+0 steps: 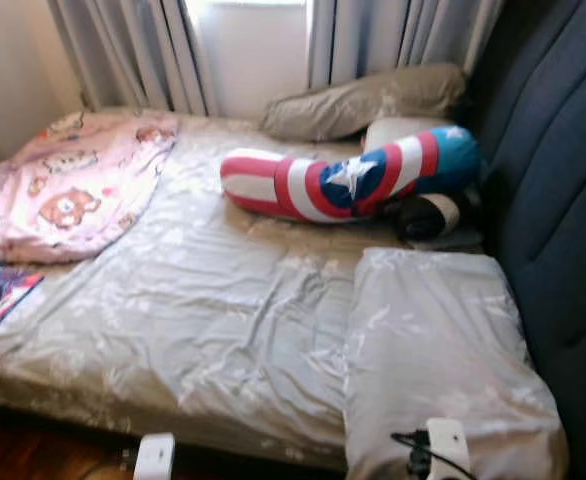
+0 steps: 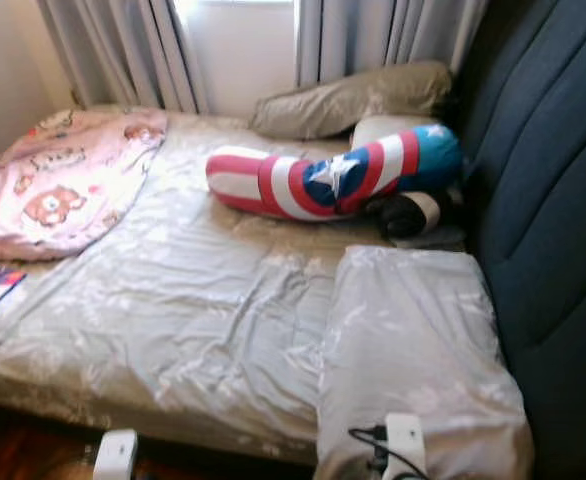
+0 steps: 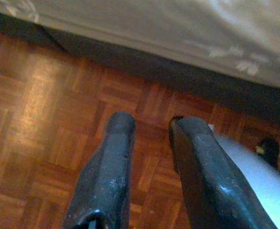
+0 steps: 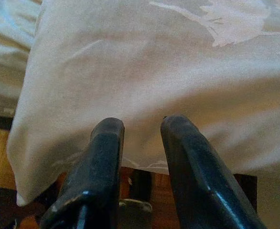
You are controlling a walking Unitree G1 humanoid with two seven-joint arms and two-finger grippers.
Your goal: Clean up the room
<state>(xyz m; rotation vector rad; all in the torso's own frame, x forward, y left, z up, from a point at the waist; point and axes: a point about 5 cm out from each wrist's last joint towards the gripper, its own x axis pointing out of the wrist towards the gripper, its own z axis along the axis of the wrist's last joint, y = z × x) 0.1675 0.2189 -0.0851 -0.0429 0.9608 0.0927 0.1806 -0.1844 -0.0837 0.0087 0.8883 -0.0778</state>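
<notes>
Both arms hang low with jaws released, left gripper [image 3: 147, 138] over the parquet, right gripper [image 4: 140, 129] facing the grey pillow [image 1: 438, 350] on the bed [image 1: 193, 330], likely lining up a tidy.

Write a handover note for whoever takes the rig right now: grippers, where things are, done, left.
Left gripper: open, empty, low over the parquet floor by the bed edge.
Right gripper: open, empty, at the near edge of the grey pillow.
On the bed: pink blanket bunched at the far left corner, star-and-stripes bolster lying across the head end, another grey pillow by the curtains, a book at the left edge.
Done: nothing visibly tidied.
Left: probably straighten pillows, fold blanket, remove book.
</notes>
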